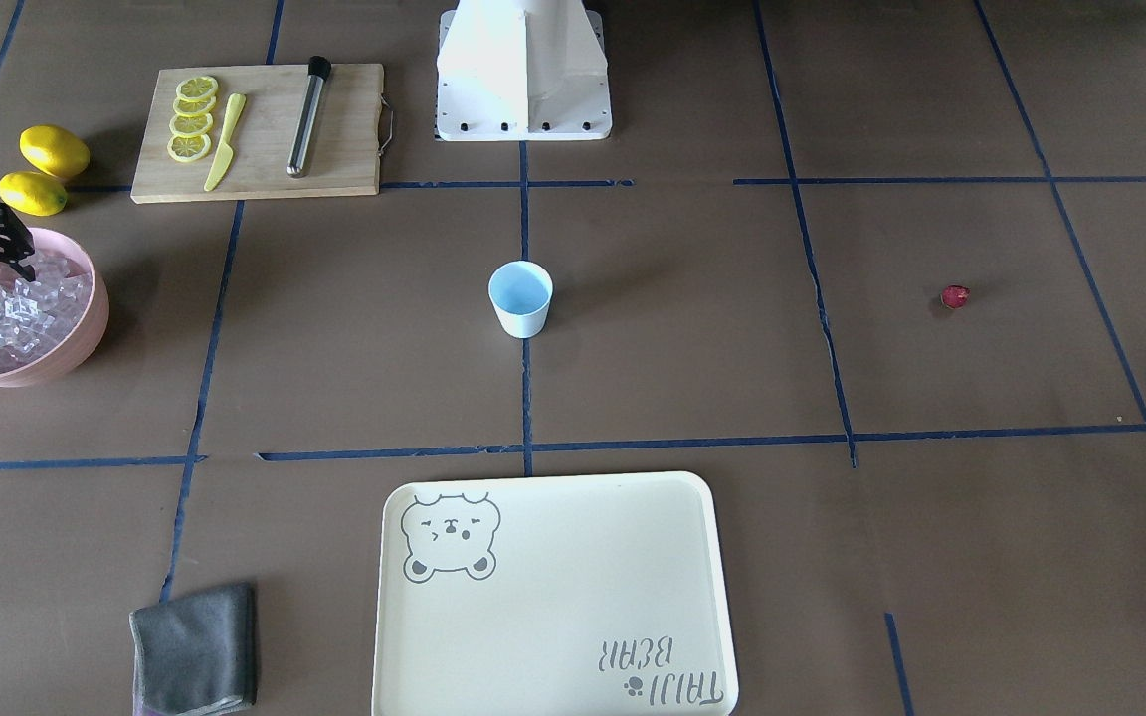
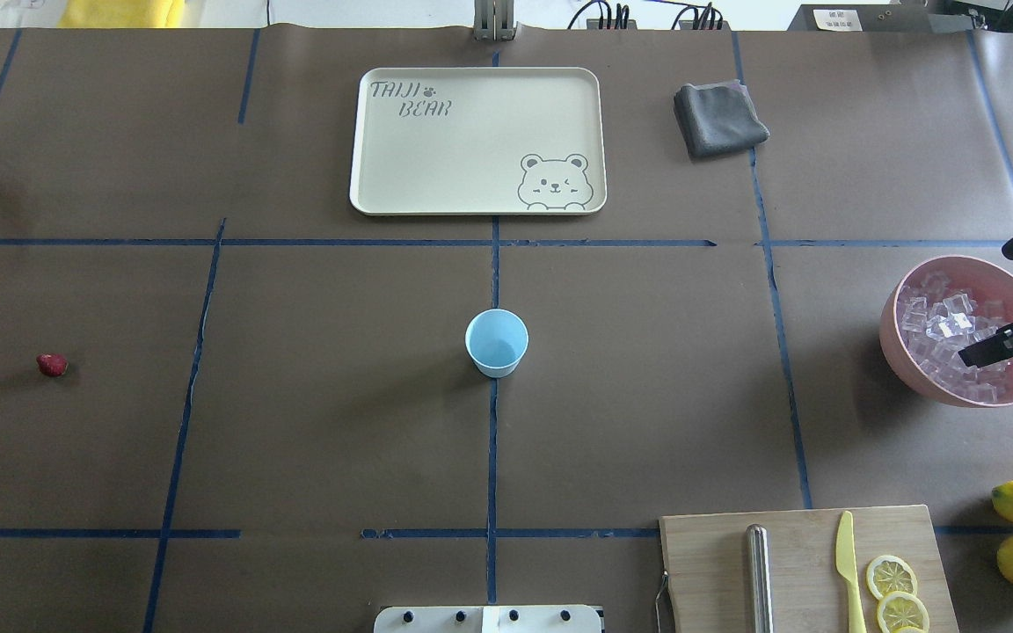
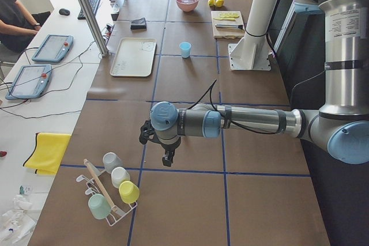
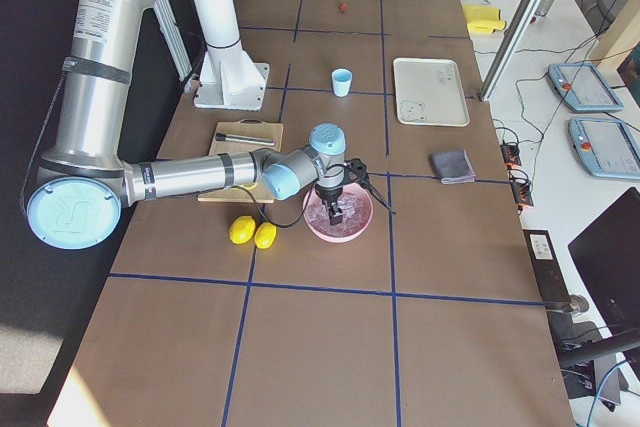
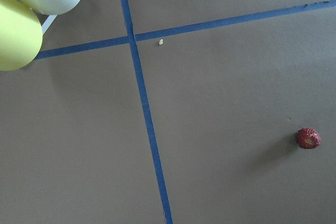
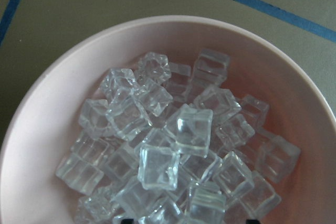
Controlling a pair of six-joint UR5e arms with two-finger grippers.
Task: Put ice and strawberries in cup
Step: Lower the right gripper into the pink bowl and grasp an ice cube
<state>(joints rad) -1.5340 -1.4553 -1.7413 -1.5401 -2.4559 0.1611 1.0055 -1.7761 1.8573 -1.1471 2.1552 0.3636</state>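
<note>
Status: we're on the ice [image 6: 178, 129] pick, right gripper [image 2: 1003, 338] over the pink bowl [image 2: 886, 330] at the desk's right edge, jaws probably apart; next we clamp one cube and carry it to the mid-desk cup [image 2: 496, 343].

Tray [image 2: 471, 176]: "TAIJI BEAR", w/ bear drawing.

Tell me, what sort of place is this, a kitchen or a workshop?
Most likely a robot test lab, not a kitchen. A big metal arm reaches over a table marked out with blue tape, and control tablets with red buttons sit on a side desk.
</note>
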